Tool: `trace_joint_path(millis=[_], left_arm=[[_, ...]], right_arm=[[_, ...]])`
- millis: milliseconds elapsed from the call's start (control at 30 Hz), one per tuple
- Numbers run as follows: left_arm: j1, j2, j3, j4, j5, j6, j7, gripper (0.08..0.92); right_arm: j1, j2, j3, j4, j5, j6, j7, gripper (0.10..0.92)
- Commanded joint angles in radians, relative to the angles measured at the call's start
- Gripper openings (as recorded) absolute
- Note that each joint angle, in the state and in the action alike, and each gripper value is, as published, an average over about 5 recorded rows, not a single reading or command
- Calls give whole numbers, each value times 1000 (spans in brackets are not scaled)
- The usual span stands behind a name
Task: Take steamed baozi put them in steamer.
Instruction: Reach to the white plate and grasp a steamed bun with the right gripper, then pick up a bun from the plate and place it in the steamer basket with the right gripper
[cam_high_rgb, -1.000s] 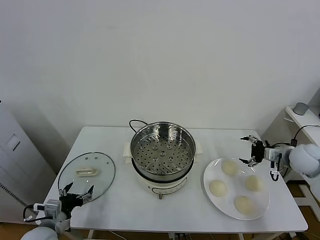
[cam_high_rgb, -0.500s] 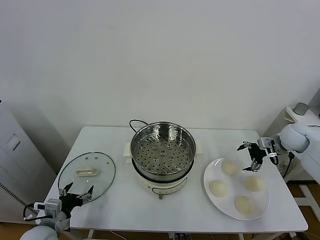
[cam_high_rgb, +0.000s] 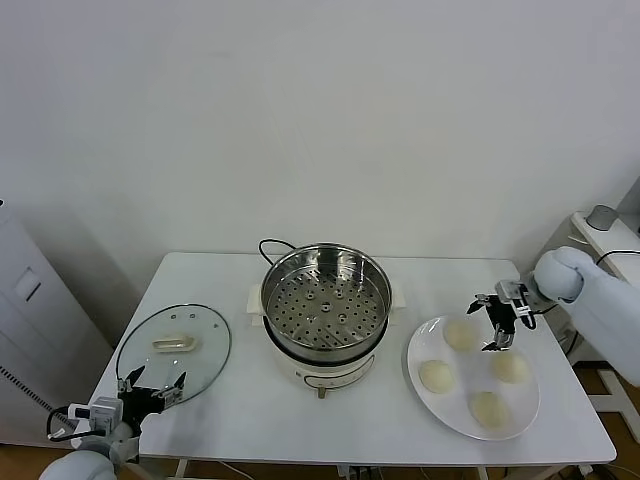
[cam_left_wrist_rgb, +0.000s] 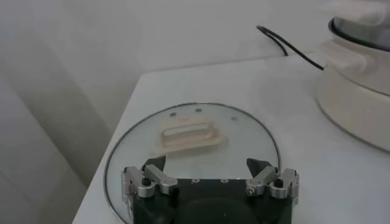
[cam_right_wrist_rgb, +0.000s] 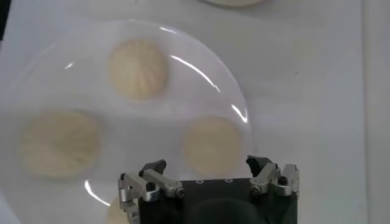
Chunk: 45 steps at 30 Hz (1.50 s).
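Note:
The shiny steel steamer (cam_high_rgb: 325, 298) stands on its white cooker base at the table's middle, with nothing in it. Four pale baozi lie on a white plate (cam_high_rgb: 468, 370) to its right: one far (cam_high_rgb: 459, 335), one left (cam_high_rgb: 436, 375), one right (cam_high_rgb: 509, 367), one near (cam_high_rgb: 487, 408). My right gripper (cam_high_rgb: 493, 322) is open and hovers over the plate's far right part, beside the far baozi. In the right wrist view the open gripper (cam_right_wrist_rgb: 207, 164) sits just above one baozi (cam_right_wrist_rgb: 212, 145), with three others (cam_right_wrist_rgb: 138, 68) (cam_right_wrist_rgb: 59, 142) farther off. My left gripper (cam_high_rgb: 150, 388) is open and idle.
A round glass lid (cam_high_rgb: 174, 350) with a white handle lies at the table's left; the left gripper (cam_left_wrist_rgb: 207, 165) sits at its near edge (cam_left_wrist_rgb: 195, 122). A black cord (cam_high_rgb: 270, 245) runs behind the cooker. The table's right edge is close to the plate.
My right gripper has moved from beyond the plate's far right rim to over the plate, toward the baozi, still open. The left arm has not moved.

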Motion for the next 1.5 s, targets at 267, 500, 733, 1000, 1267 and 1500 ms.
trace_joint_path(millis=[267, 500, 733, 1000, 1267, 1500], left_arm=[[0, -3, 5, 0, 2, 1, 2, 823], [1, -4, 8, -6, 2, 0, 2, 823], [3, -5, 7, -8, 2, -1, 1, 823], [10, -7, 4, -15, 2, -1, -1, 823], [14, -3, 1, -20, 1, -1, -3, 823], [17, -2, 0, -21, 1, -2, -6, 823]], right_arm=[[-42, 102, 45, -93, -51, 5, 36, 787], [-47, 116, 61, -99, -61, -1, 43, 648], [-32, 111, 59, -89, -65, -2, 34, 512], [39, 22, -16, 6, 0, -8, 1, 492], [386, -103, -254, 171, 212, 30, -65, 492], [685, 15, -424, 150, 349, 220, -119, 497]])
